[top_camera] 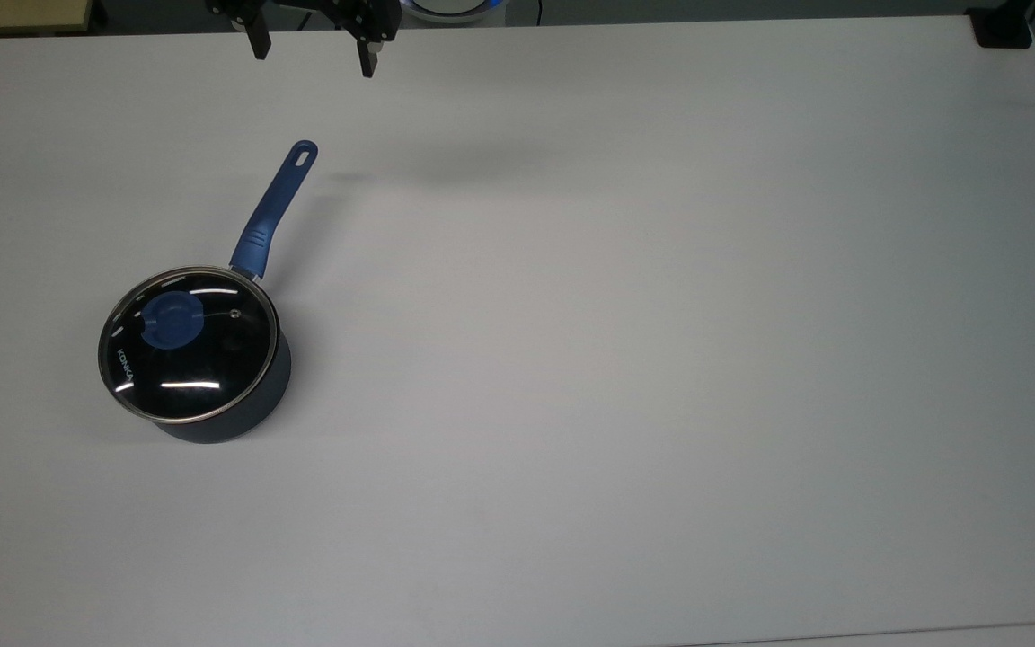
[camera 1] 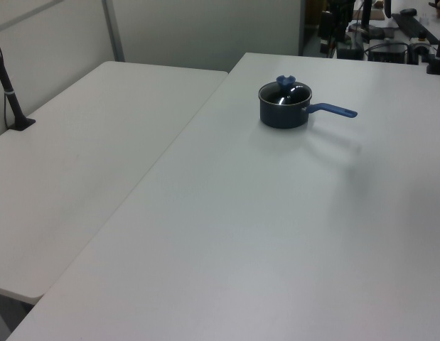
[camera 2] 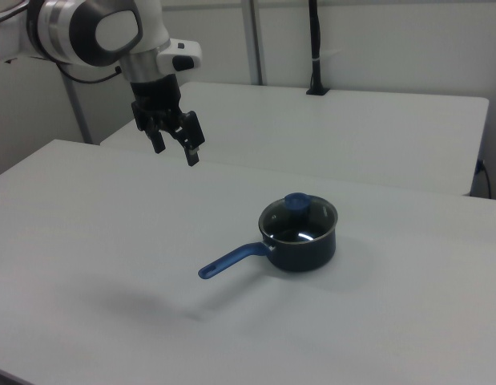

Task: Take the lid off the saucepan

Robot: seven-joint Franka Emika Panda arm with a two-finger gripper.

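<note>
White table under even light, with a second white table butted against it on the left view's left. Pale partition wall behind; black pole stands on the far table.

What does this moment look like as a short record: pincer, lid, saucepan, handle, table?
pincer: open, high above the table, well apart from the saucepan
lid: seated on the saucepan, blue knob up
saucepan: upright on the table
handle: points to the right view's left, toward the top view's upper edge
table: white
task state: lid not yet touched
</note>
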